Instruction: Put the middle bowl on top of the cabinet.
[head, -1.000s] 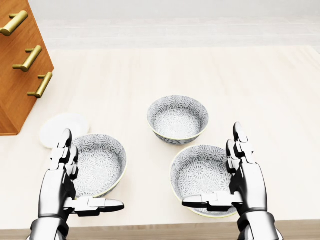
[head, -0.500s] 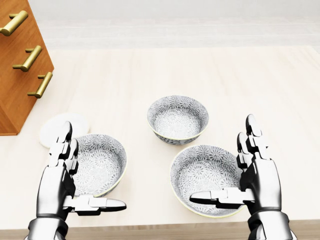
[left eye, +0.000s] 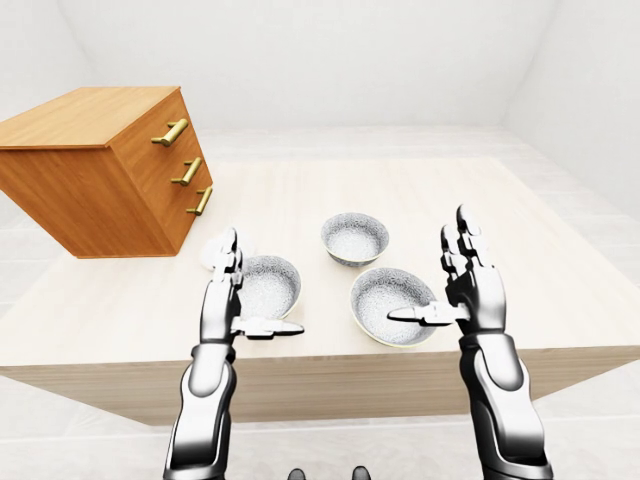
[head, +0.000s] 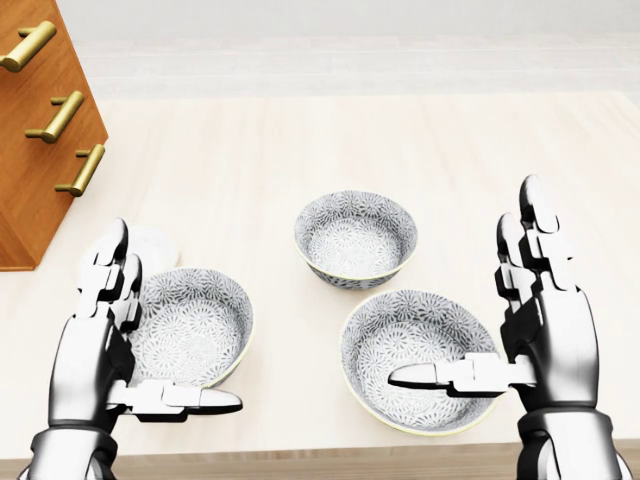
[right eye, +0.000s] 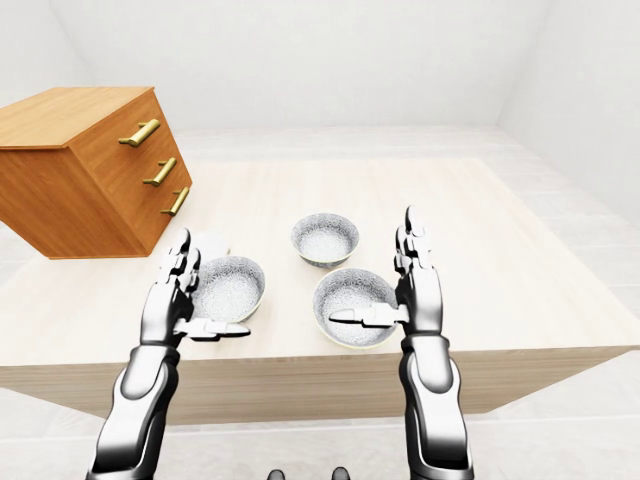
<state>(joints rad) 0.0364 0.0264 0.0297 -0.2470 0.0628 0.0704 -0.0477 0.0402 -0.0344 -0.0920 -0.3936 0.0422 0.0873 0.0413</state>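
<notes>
Both hands have drifted outward in the head view, the left hand (head: 92, 345) leftward and the right hand (head: 548, 335) up and rightward; each is open, fingers straight, holding nothing. The middle bowl (head: 355, 238) sits untouched on the table (head: 300, 140), above and between the left bowl (head: 195, 325) and right bowl (head: 415, 345) in that view, well apart from the cabinet (left eye: 100, 120). A reach past those 2 could clip a rim and shove it, and a weak pinch may slip during the lift.
</notes>
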